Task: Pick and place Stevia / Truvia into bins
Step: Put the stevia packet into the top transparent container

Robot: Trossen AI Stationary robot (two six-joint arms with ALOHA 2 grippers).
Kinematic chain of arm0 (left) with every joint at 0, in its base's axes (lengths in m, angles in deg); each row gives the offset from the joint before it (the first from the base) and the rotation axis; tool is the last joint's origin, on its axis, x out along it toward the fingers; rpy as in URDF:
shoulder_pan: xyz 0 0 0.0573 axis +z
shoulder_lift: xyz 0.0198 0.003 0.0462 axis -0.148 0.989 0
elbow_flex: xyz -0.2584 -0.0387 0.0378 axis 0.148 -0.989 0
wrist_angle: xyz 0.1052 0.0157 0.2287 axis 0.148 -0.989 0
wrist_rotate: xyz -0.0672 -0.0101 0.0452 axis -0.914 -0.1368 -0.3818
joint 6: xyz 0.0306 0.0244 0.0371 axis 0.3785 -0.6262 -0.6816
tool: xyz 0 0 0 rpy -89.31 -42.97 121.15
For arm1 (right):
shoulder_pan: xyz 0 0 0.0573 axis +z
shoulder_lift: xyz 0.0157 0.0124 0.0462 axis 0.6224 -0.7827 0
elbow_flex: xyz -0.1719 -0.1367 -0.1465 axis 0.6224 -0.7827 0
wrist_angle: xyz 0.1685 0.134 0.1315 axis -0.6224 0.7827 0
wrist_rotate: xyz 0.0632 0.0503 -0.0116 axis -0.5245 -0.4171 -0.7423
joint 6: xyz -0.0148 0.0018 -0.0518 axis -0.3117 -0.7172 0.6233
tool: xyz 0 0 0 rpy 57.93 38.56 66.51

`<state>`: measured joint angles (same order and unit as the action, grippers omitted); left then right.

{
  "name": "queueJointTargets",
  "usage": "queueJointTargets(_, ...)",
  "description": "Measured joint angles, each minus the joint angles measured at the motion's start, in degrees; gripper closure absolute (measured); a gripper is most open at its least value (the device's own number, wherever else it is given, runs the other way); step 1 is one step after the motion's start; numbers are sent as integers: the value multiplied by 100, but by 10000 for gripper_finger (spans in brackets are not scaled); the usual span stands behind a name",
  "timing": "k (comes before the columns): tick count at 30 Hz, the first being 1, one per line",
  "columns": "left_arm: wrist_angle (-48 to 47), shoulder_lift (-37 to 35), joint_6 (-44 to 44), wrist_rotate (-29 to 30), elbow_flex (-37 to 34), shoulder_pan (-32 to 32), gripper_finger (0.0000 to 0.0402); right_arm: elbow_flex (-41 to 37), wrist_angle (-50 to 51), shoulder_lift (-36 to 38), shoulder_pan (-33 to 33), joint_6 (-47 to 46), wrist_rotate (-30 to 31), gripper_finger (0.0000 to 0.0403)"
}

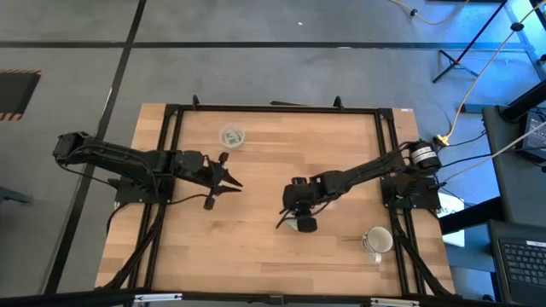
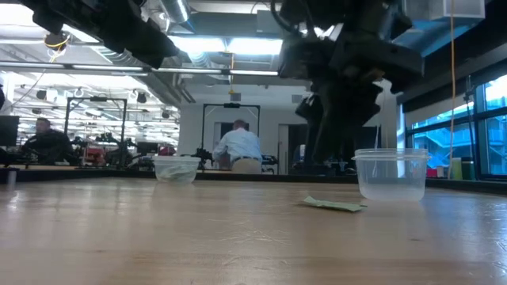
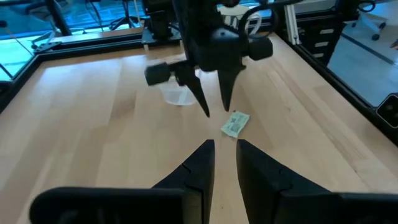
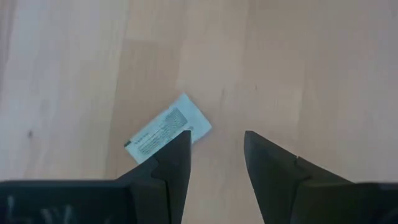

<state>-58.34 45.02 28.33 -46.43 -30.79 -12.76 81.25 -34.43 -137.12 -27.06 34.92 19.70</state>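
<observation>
— So where is the right gripper (image 4: 214, 155)?

— Above the table's (image 1: 256, 247) near middle, pointing down. Its fingers are parted with nothing between them, hanging over a single green Stevia packet (image 4: 166, 129) lying flat on the wood. Both finger tips are still well above the packet; the packet is not clasped.

— And the bins?

— One clear cup (image 2: 390, 174) stands just beside that packet, close to the right gripper. The other cup (image 1: 231, 136) sits at the far side, left of centre, with green packets inside.

— The left gripper (image 3: 224, 149)?

— It waits at the left, pointing toward the middle, fingers a little apart, empty. A white mug (image 1: 378, 241) stands near the right corner.
</observation>
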Motion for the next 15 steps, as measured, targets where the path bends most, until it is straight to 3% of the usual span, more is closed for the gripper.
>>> queueJointTargets(5, -2, 0, 0, -6, 0, 0, 341, 0, -291, -298, -84, 68, -438, 251)
queueJointTargets(15, -5, 0, 0, -8, 0, 0, 341, 0, -366, -646, -154, 193, -541, 251)
